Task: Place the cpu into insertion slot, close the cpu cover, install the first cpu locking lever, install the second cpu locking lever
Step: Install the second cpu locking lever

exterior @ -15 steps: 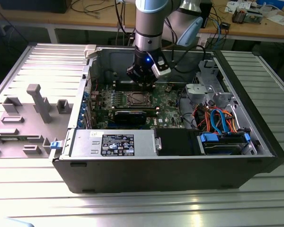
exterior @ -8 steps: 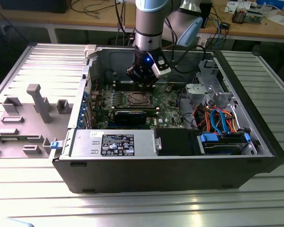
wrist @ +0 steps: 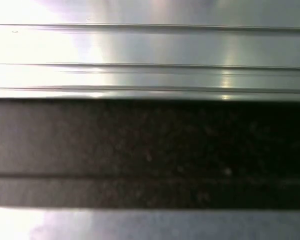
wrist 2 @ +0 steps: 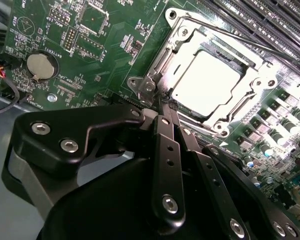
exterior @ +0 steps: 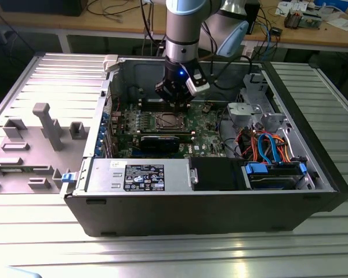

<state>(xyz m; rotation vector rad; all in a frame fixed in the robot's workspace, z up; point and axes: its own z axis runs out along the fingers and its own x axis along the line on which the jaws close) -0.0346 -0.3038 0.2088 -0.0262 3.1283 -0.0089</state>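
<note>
Hovering low over the green motherboard point(exterior: 206, 136) inside the open PC case point(exterior: 220, 197), the arm point(exterior: 184, 29) is holding its gripper point(exterior: 174, 99) just behind the insertion slot point(exterior: 167, 121) in the exterior view, prob. so the fingertips can work at the socket's edge without bumping the memory slots point(wrist 2: 270, 30) or the case walls. The cpu point(wrist 2: 206, 84) is already lying flat in the socket, its bright silver top showing through the window of the cpu cover point(wrist 2: 225, 52), which is sitting down over it & looks closed, so the first two steps seem done. In the second wrist view the thin wire locking levers point(wrist 2: 225, 37) are running along the frame's sides; can't say for certain whether either is hooked down.

The claw: its black fingers point(wrist 2: 166, 150) are pressed together w/ no gap showing betw. them, i.e. clenched, & nothing is visibly gripped. The narrow tip is pointing at the socket's corner by the small metal hinge bracket point(wrist 2: 147, 86), right at or touching it – contact is too tight to call. Judging by that, it's working on a lever w/ the closed tip as a pusher rather than grasping. A coin battery point(wrist 2: 41, 66) is sitting well off to one side, clear of the work
</note>
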